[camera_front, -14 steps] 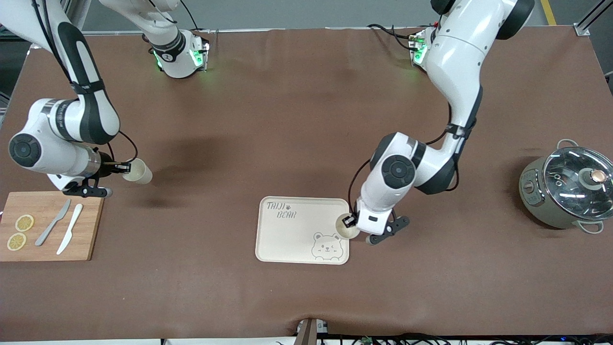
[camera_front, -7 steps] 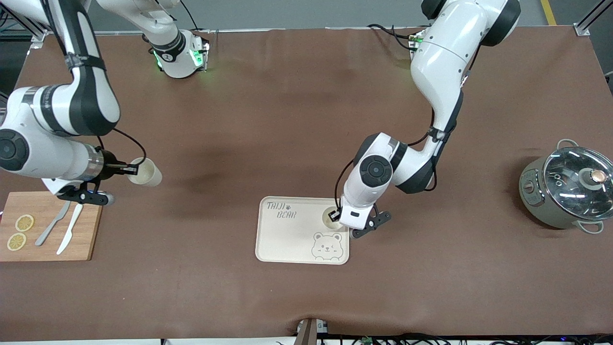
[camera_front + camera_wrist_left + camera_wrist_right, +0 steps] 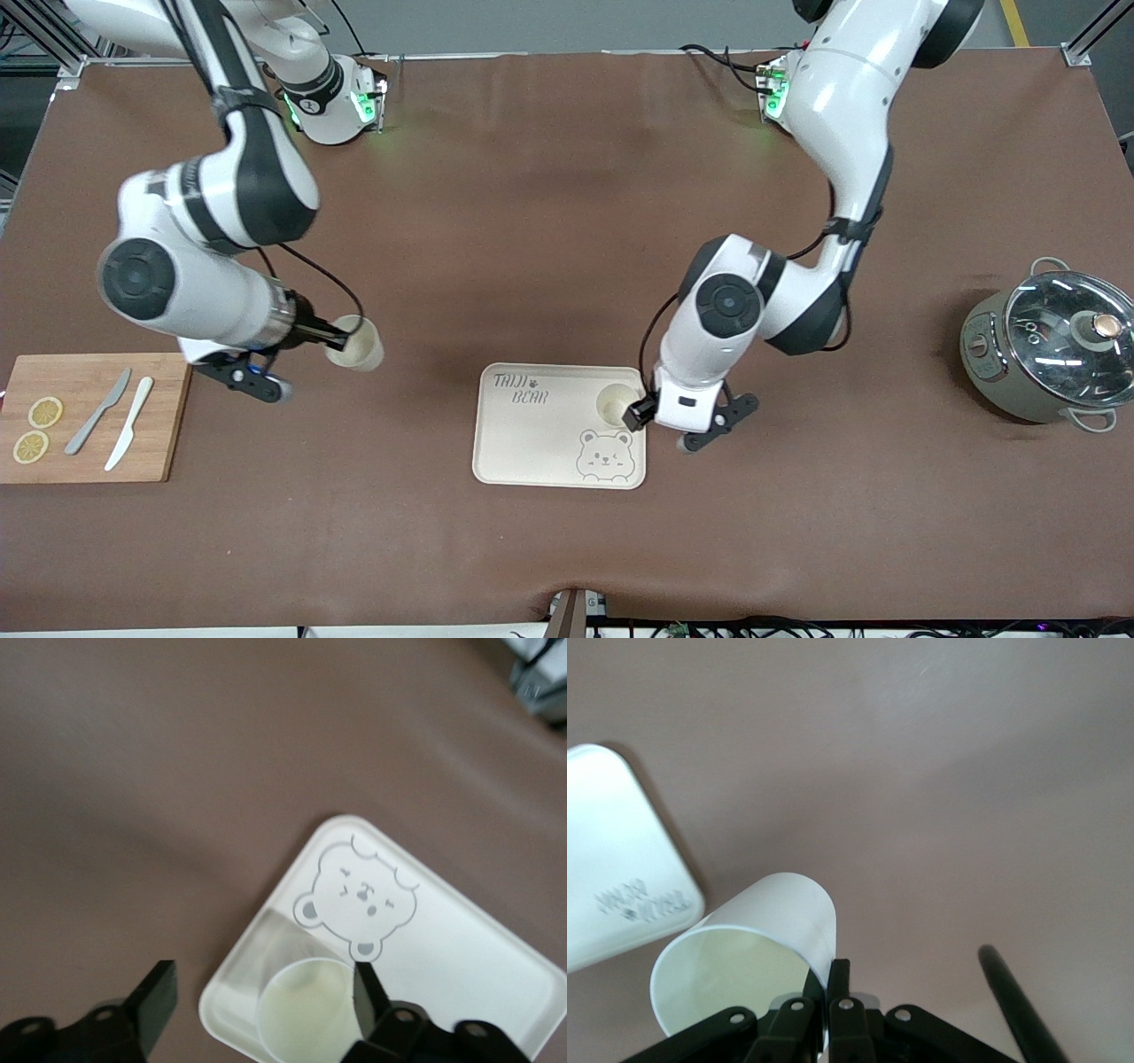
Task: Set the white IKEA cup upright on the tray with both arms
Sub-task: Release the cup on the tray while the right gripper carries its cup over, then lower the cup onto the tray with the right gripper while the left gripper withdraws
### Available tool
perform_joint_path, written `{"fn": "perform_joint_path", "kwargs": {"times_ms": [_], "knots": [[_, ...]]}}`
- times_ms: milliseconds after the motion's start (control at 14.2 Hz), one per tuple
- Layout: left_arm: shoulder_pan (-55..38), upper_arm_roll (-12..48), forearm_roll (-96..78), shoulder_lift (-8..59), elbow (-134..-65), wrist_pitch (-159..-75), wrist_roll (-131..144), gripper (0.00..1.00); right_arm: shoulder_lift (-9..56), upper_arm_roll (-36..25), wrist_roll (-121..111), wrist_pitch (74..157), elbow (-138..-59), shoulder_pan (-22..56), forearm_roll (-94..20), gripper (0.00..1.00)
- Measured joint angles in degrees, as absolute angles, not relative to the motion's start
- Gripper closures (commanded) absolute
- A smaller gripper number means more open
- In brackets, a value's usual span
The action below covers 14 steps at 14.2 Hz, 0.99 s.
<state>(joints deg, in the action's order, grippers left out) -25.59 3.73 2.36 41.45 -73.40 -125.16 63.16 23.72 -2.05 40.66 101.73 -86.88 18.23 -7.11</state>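
Observation:
The cream tray (image 3: 532, 434) lies in the table's middle. One white cup (image 3: 613, 403) stands upright on it, at the corner nearest the left arm, beside the bear drawing. My left gripper (image 3: 634, 414) is open just above that cup. In the left wrist view (image 3: 264, 988) the cup (image 3: 310, 1014) shows between the spread fingers on the tray (image 3: 461, 948). My right gripper (image 3: 341, 341) is shut on the rim of a second white cup (image 3: 359, 347), held over bare table between the cutting board and the tray. The right wrist view shows this gripper (image 3: 833, 979), the cup (image 3: 753, 948) and the tray's corner (image 3: 620, 850).
A wooden cutting board (image 3: 164, 416) with two knives and two lemon slices lies at the right arm's end. A grey pot with a glass lid (image 3: 1054, 354) stands at the left arm's end.
The left gripper carried its cup onto the tray, let go of it and opened. The right arm has swung toward the tray with its cup.

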Motion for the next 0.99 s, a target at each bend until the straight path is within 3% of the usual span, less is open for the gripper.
{"fn": "perform_joint_path", "kwargs": {"times_ms": [353, 776, 988], "knots": [[-17.6, 3.6, 3.0, 31.3, -73.4, -112.8, 51.9, 0.00, 36.5, -2.1, 56.1, 106.3, -73.9, 25.5, -7.8, 1.00], [-11.1, 3.6, 3.0, 26.4, -73.6, -106.3, 41.2, 0.00, 43.1, -2.1, 64.3, 118.3, -72.5, 29.0, -9.1, 1.00], [-9.0, 3.6, 3.0, 25.1, -73.6, -104.3, 39.6, 0.00, 45.4, -2.1, 67.2, 119.9, -72.4, 30.5, -9.3, 1.00]]}}
